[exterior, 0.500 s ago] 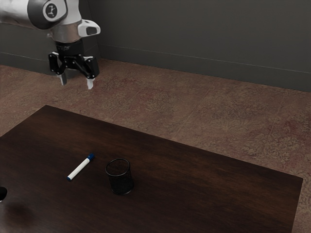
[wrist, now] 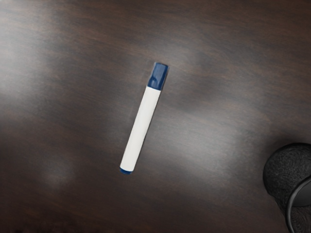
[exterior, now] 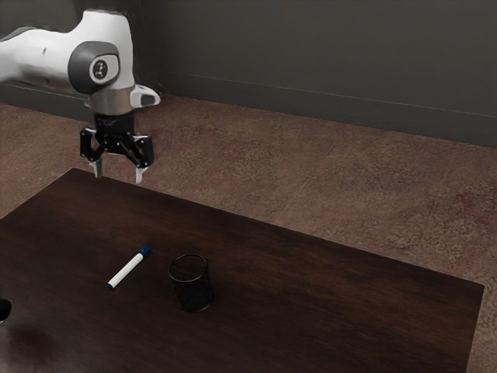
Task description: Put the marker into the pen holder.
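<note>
My gripper (exterior: 118,176) hangs in the air above the marker, pointing down, its two fingers spread apart with nothing between them. The marker (exterior: 126,270), white with a blue cap and a blue tail end, lies flat on the dark table. In the wrist view the whole marker (wrist: 141,128) is visible under the hand. The pen holder (exterior: 192,289), a black mesh cup, stands upright a short way from the marker, toward the exterior view's right. Part of the pen holder (wrist: 286,170) appears in the wrist view.
The dark wooden table (exterior: 334,287) has its far edge running across the exterior view, with patterned floor and a grey wall beyond. A dark rounded object (exterior: 5,310) is cut off by the exterior view's left border.
My hand has come down toward the table, staying open. The marker and the pen holder have not moved.
</note>
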